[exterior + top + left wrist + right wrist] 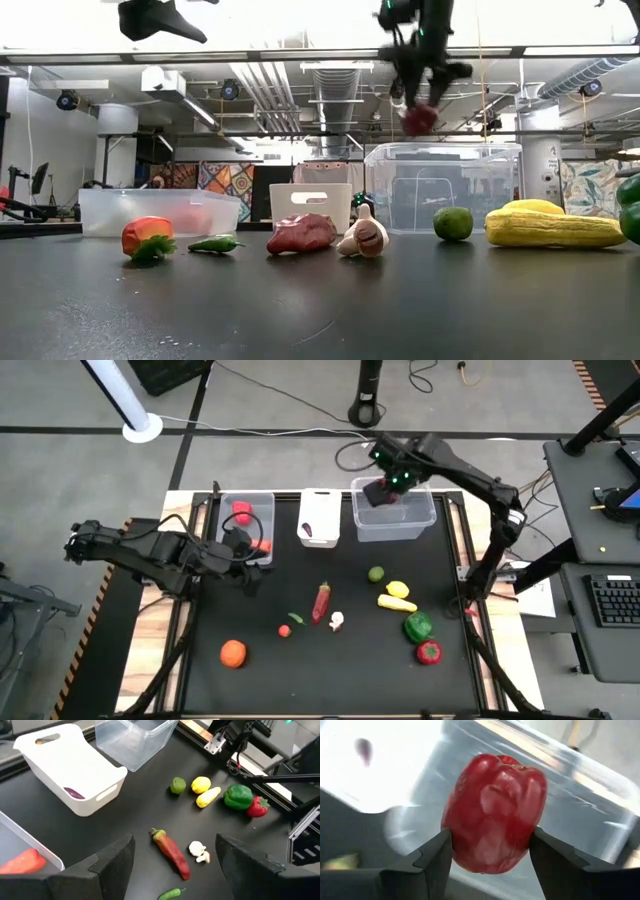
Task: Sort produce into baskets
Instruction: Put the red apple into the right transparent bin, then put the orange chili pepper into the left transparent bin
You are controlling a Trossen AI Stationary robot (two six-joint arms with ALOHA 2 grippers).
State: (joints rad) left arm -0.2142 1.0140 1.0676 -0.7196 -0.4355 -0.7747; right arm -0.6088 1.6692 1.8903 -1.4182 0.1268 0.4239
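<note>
Black tabletop (330, 660) below; our right gripper (490, 847) pinches a red pepper (494, 812) between its jaws, over the clear tub (395, 510). We judge it light, stiff, glossy; mid-body grip suits. Left gripper (172, 857) gapes empty.

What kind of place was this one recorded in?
Probably a robotics lab or workshop: exposed ceiling ducts behind the table, a keyboard on a side desk, and cables across the grey floor.
</note>
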